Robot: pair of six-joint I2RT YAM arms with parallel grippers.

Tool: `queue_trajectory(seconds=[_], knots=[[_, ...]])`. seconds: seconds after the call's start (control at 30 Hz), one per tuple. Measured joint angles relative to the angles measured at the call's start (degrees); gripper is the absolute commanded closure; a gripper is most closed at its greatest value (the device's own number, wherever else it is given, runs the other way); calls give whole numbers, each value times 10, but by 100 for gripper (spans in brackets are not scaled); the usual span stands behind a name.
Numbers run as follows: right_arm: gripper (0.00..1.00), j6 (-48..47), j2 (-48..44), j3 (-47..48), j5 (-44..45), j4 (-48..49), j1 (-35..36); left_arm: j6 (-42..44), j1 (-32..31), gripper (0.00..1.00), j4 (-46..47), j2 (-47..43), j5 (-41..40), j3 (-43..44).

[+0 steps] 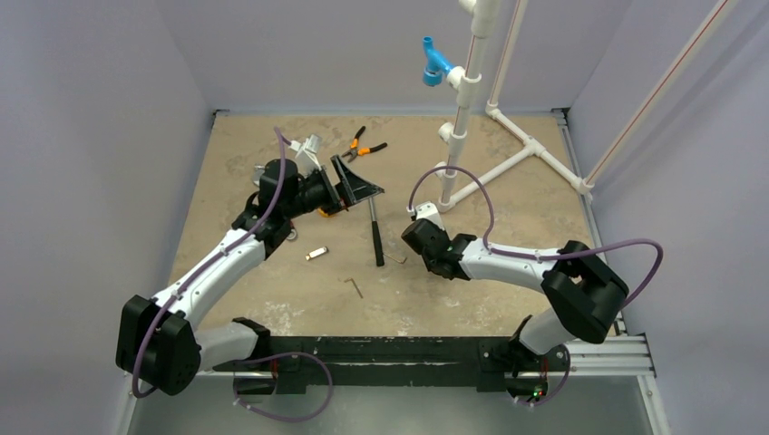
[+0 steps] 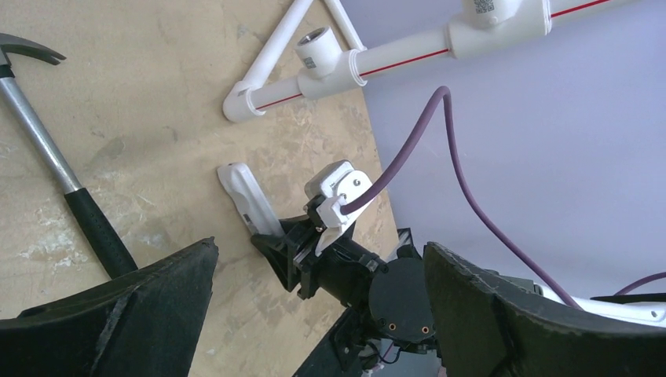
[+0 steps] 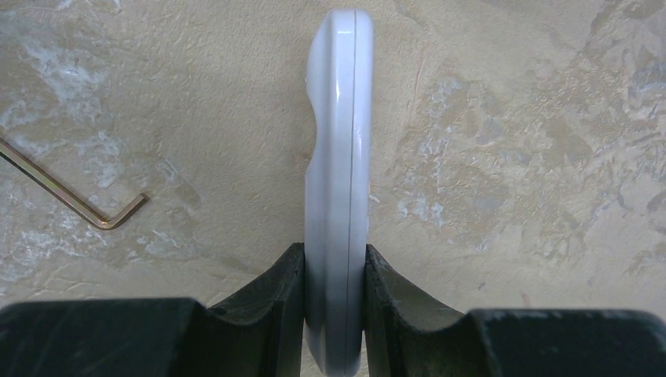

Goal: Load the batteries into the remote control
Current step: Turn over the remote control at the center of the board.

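The white remote control (image 3: 338, 157) stands on its long edge on the tan table, and my right gripper (image 3: 334, 263) is shut on its near end, one black pad against each face. The left wrist view shows that same remote control (image 2: 248, 192) sticking out past the right gripper (image 2: 275, 236) toward the pipes. From above, the right gripper (image 1: 417, 237) sits just right of the hammer. My left gripper (image 1: 363, 187) hangs wide open over the hammer's head at the back, holding nothing. The batteries do not show in any view.
A hammer (image 1: 375, 231) lies mid-table with its head away from me. A brass hex key (image 1: 354, 286) and a small silver clip piece (image 1: 316, 254) lie nearer. Orange-handled pliers (image 1: 363, 145) sit at the back. A white PVC pipe frame (image 1: 508, 149) fills the back right.
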Motion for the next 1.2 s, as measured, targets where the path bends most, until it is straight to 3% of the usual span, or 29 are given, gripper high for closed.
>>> queue_trajectory(seconds=[0.17, 0.5, 0.67, 0.83, 0.93, 1.1, 1.2], knots=[[81, 2, 3, 3, 4, -4, 5, -6, 4, 0, 7, 0, 12, -4], [57, 6, 5, 5, -9, -7, 7, -5, 6, 0, 9, 0, 19, -4], [52, 8, 3, 5, -23, -7, 10, -4, 6, 0, 5, 0, 19, -4], [27, 10, -11, 2, -36, -2, 10, -3, 7, 0, -7, -3, 18, -4], [17, 12, -44, -6, -45, 11, 10, 2, 7, 0, -20, -9, 14, -4], [13, 12, -107, -22, -67, 47, 2, 16, 9, 0, -40, -17, 6, -4], [12, 10, -142, -42, -118, 79, -39, 29, 10, 0, -66, -27, -8, -4]])
